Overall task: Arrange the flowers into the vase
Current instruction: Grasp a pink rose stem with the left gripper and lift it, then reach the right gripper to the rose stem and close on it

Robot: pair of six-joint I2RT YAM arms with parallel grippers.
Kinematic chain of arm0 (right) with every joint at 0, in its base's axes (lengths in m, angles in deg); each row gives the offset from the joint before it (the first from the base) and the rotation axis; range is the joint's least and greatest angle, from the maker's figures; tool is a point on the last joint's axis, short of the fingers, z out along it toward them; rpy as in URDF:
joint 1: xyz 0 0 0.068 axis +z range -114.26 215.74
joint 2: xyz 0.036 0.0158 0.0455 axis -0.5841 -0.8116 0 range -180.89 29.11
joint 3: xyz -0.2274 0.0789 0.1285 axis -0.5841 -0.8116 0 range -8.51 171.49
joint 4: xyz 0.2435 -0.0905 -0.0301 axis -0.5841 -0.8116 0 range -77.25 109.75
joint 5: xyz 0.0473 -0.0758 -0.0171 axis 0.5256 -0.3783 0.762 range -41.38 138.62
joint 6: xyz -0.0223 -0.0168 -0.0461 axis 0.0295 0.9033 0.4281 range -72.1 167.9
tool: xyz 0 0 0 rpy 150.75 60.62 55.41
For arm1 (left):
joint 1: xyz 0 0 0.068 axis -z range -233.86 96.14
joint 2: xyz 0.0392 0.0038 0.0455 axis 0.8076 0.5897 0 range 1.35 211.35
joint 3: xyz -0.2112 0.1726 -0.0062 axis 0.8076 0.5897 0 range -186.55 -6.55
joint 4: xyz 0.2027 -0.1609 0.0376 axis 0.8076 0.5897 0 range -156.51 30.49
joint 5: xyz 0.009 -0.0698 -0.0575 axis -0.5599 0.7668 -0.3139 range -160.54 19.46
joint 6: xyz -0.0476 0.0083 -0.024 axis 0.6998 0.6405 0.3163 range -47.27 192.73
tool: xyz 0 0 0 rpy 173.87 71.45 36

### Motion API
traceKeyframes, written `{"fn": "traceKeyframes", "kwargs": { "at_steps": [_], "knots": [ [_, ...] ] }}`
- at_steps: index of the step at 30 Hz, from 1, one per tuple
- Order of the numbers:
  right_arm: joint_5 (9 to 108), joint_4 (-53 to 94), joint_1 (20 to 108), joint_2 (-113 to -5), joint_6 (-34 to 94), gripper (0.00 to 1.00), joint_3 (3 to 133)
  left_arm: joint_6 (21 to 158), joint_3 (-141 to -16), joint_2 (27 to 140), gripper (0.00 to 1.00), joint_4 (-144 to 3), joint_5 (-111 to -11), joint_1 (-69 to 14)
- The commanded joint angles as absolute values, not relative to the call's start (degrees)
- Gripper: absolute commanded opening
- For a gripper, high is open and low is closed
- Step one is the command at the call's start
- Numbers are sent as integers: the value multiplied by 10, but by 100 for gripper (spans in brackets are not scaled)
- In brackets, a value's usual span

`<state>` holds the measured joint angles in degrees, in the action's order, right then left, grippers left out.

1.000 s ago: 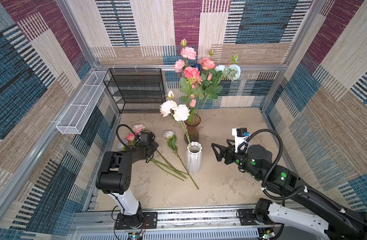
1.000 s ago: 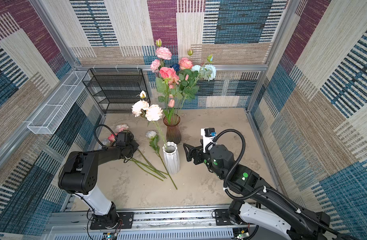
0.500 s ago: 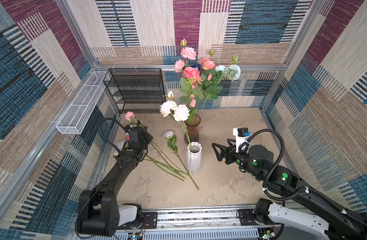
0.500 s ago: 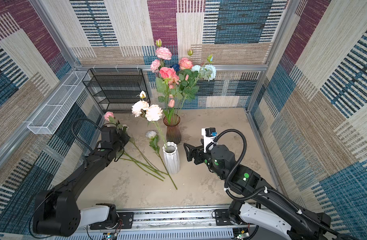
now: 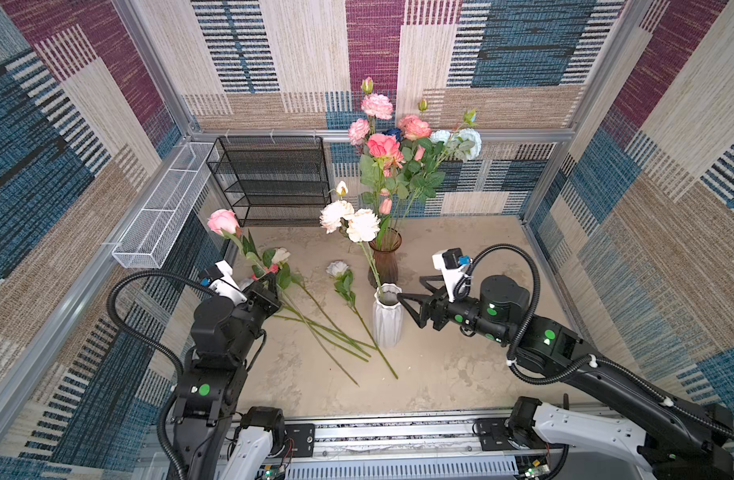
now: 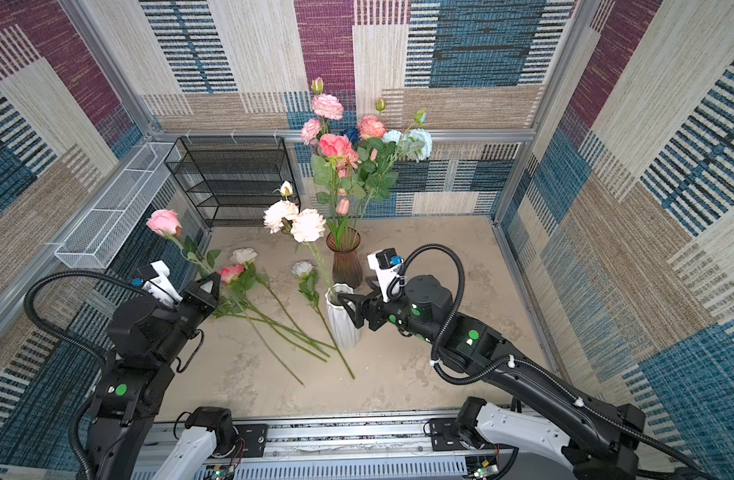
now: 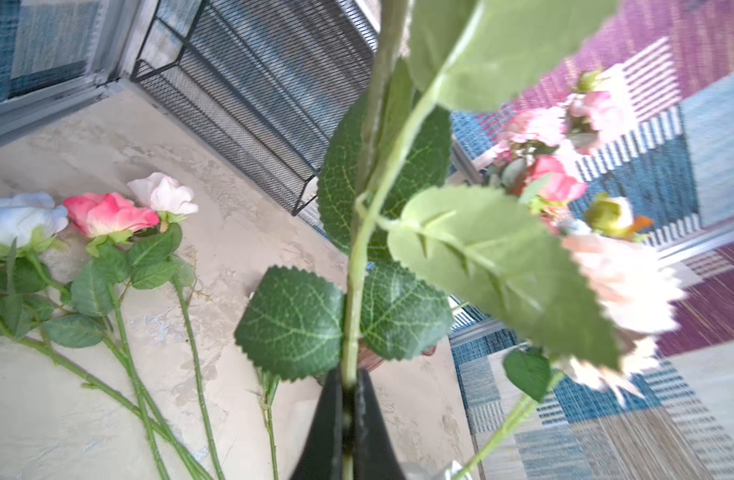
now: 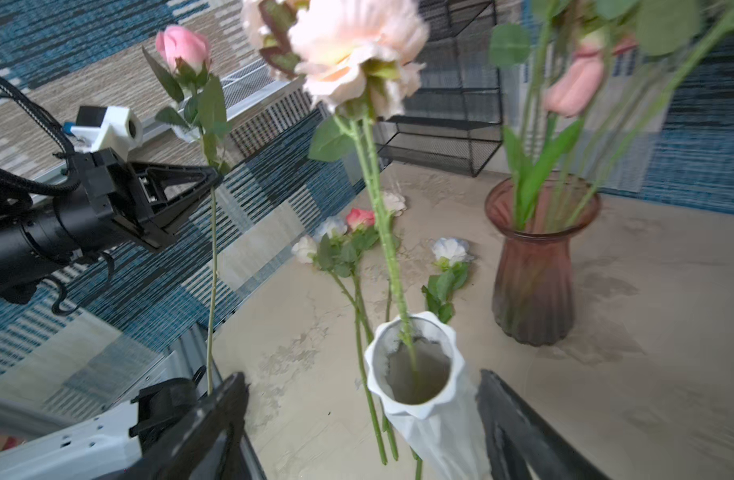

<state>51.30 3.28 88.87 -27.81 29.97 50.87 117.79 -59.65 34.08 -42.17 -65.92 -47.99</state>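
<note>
arms: black, white near base | green dot stickers | ribbed black cables | white wrist cameras

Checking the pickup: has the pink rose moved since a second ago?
Yes: the left gripper lifted the pink rose up, bloom nearer the white wire basket.

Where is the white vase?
In both top views the white vase stands mid-table, in front of the brown vase, just left of the right hand.

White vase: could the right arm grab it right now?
Probably yes. The right gripper is open, jaws straddling the white vase, nothing between them. The left gripper, shut on a pink rose, is well away.
</note>
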Motion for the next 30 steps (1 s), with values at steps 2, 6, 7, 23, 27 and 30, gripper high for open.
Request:
{"fn": "traceKeyframes", "kwargs": {
  "at_steps": [2, 6, 7, 23, 27, 30],
  "knots": [
    [601, 59, 939, -343, 325, 87, 561, 1140, -621, 313, 0, -396, -555, -481],
    [626, 57, 982, -411, 337, 87, 627, 1132, -627, 285, 0, -451, -475, -481],
    [639, 60, 987, -428, 339, 88, 643, 1128, -628, 275, 0, -466, -464, -481],
    [755, 53, 1040, -592, 371, 71, 829, 1161, -619, 262, 0, -633, -346, -481],
    [757, 58, 1040, -597, 370, 42, 829, 1175, -625, 271, 0, -656, -326, -481],
    [757, 66, 1040, -591, 369, 18, 827, 1182, -627, 276, 1, -660, -327, -481]
  ]
}}
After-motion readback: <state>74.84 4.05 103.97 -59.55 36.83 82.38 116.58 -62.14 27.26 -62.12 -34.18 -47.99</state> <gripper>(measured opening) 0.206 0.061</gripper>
